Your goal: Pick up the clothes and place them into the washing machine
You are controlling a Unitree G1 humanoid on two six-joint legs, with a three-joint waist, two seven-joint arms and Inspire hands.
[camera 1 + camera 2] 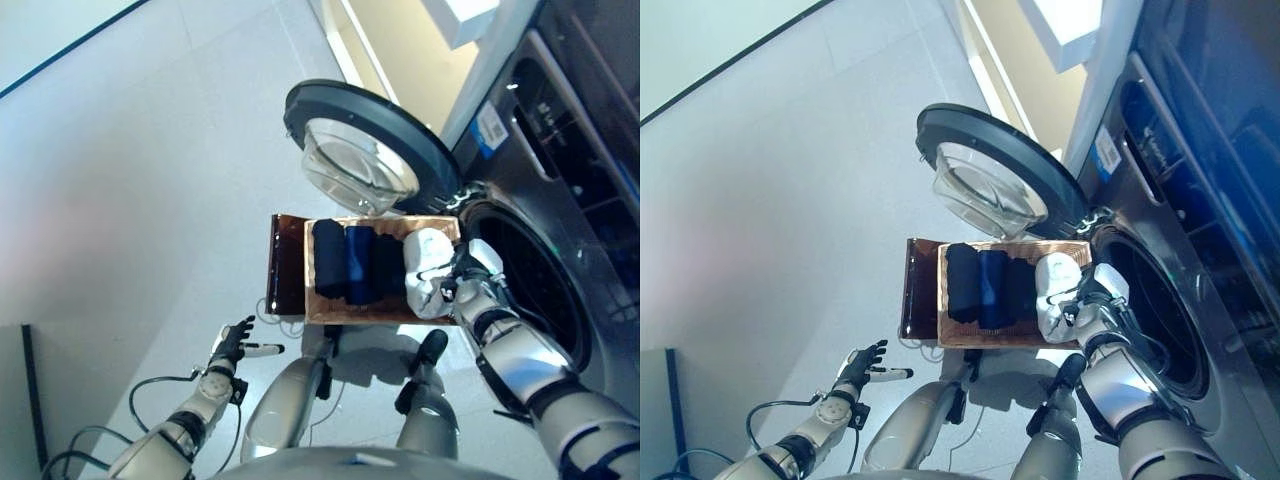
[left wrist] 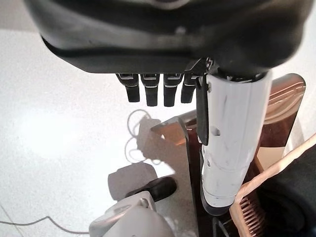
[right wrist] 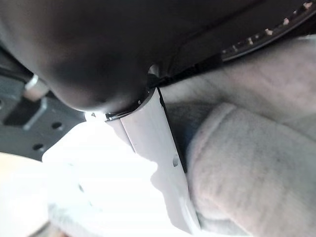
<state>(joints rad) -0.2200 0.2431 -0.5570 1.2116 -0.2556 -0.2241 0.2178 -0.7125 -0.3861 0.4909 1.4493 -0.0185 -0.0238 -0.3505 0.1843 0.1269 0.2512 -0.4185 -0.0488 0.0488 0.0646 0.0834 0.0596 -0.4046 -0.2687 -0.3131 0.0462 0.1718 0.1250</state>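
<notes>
The left hand (image 1: 235, 345) hangs spread and empty over the floor, well left of the basket (image 1: 330, 312). Dark folded clothes (image 1: 347, 262) lie in a row inside it; at its right end the right hand (image 1: 462, 278) is curled on a pale grey garment (image 1: 424, 270), just beside the washing machine's open drum (image 1: 535, 285), which lies to the hand's right.

no readable text anywhere, one small white-and-blue sticker (image 1: 491, 126) on the washing machine (image 1: 560, 130) front above the open door (image 1: 366, 150), its print too small to read
</notes>
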